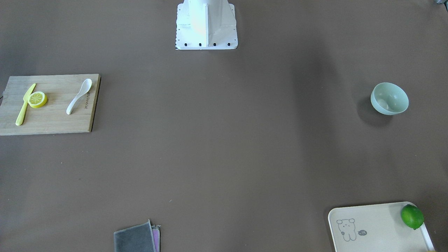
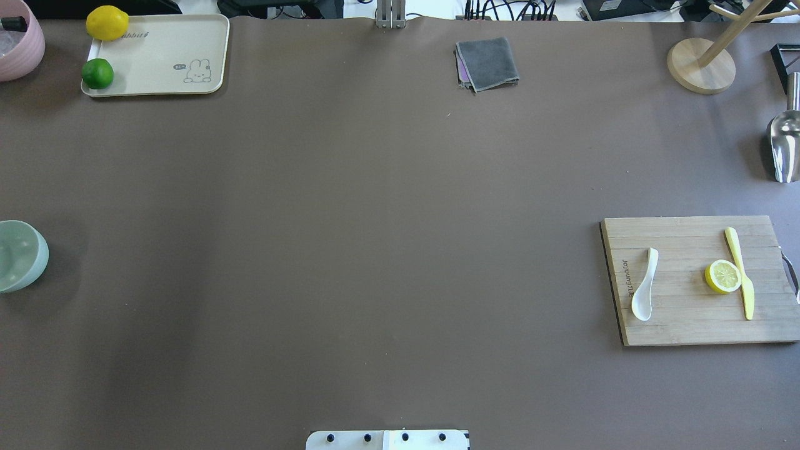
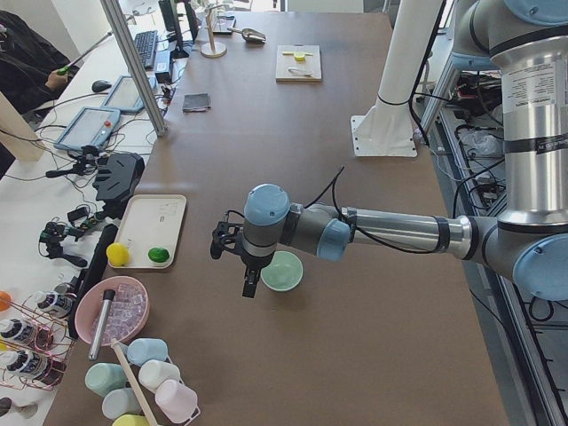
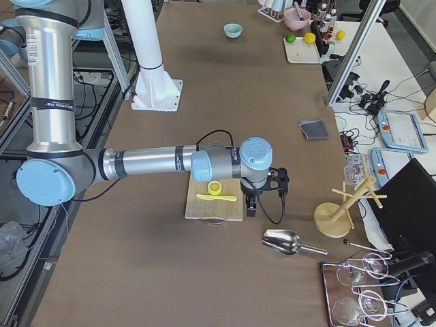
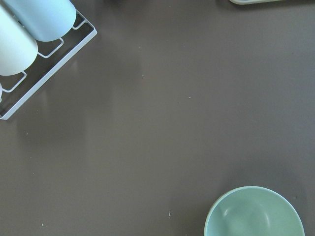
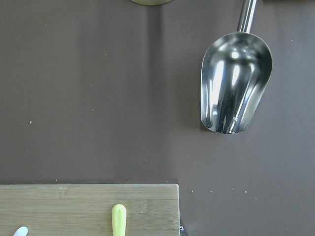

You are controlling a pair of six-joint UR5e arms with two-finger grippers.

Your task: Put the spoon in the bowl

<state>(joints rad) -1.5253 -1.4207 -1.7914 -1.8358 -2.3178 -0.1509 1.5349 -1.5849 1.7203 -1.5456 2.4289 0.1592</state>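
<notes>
Two sets of fingers appear only in side views, so their opening cannot be told. Left fingers point(image 3: 251, 284) point down beside the bowl point(image 3: 281, 271), right fingers point(image 4: 251, 204) beside the cutting board point(image 4: 204, 210). Forearms are held level. The spoon point(image 2: 647, 281) lies on the board, beside illegible lettering.
</notes>
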